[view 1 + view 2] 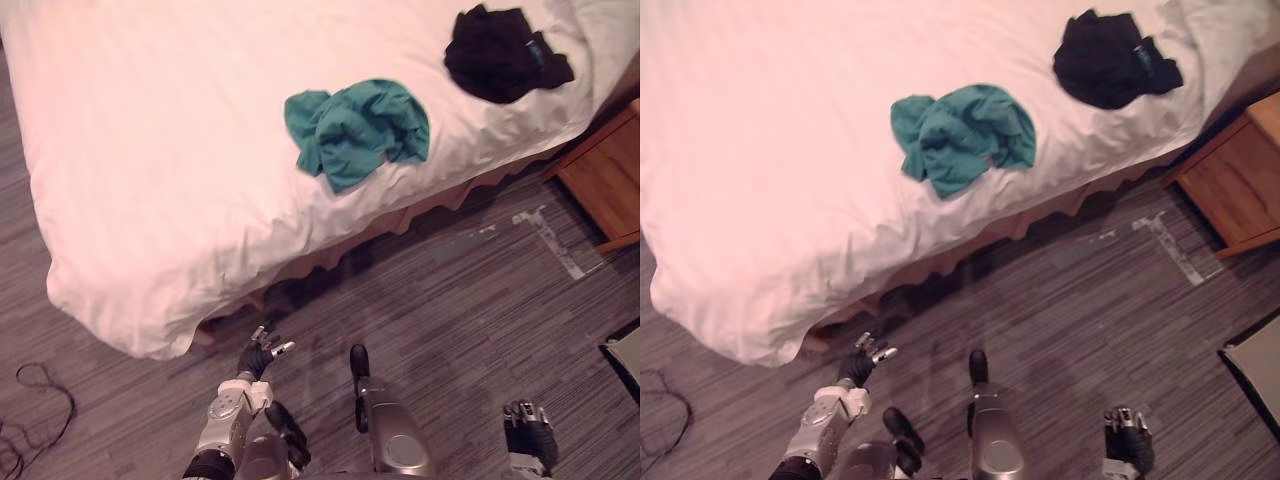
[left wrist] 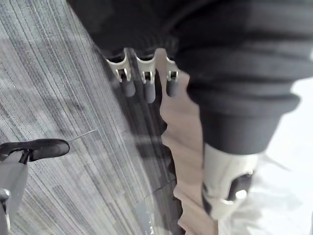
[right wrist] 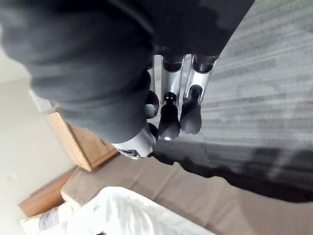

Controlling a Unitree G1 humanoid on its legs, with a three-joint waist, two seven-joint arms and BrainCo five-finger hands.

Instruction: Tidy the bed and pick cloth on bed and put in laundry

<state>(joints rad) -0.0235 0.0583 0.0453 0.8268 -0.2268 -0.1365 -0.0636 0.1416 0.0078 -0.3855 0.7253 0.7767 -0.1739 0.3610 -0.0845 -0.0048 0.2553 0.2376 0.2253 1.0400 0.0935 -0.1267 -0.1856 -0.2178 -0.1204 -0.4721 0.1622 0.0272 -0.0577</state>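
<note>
Now, wide white-covered bed (image 1: 150, 150): the cover lies mostly smooth and is rumpled at the near corner, so I judge the tidying unfinished.
My left hand (image 1: 262, 355): low over the grey striped carpet floor (image 1: 450, 300), just off the bed's corner, fingers spread and loose, holding nothing.
Crumpled teal cotton garment (image 1: 358, 128): on the bed near its edge, well apart from both my hands.
Bunched black fabric garment (image 1: 505, 52): farther up the bed, apart from the teal one, not yet picked up.
My right hand (image 1: 528, 432): low above the floor, fingers relaxed, empty.
Progress: nothing is collected, I judge; both garments and the laundry drop are left to do.
</note>
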